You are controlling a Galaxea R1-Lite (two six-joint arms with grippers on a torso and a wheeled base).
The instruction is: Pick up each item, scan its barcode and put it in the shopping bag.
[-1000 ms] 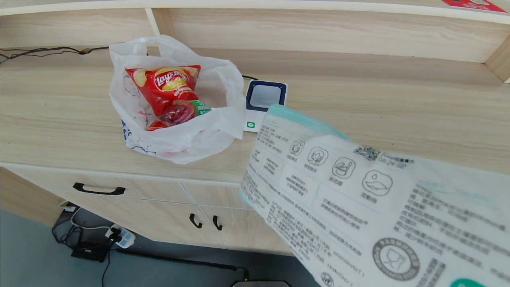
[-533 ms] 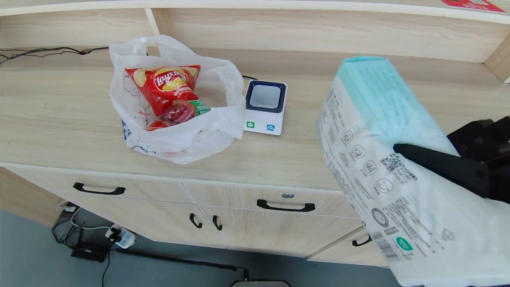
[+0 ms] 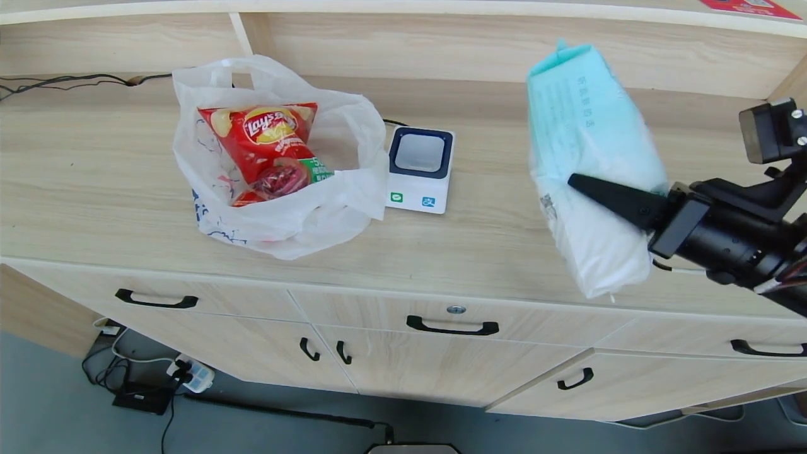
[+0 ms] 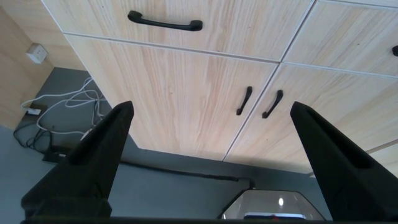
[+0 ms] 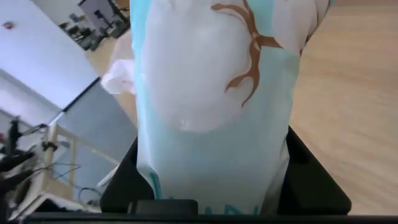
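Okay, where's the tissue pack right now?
In the head view, the tissue pack is on the right, held above the wooden counter by the right tool, right of the barcode scanner and well clear of the shopping bag.

A teal-and-white pack between two black fingers
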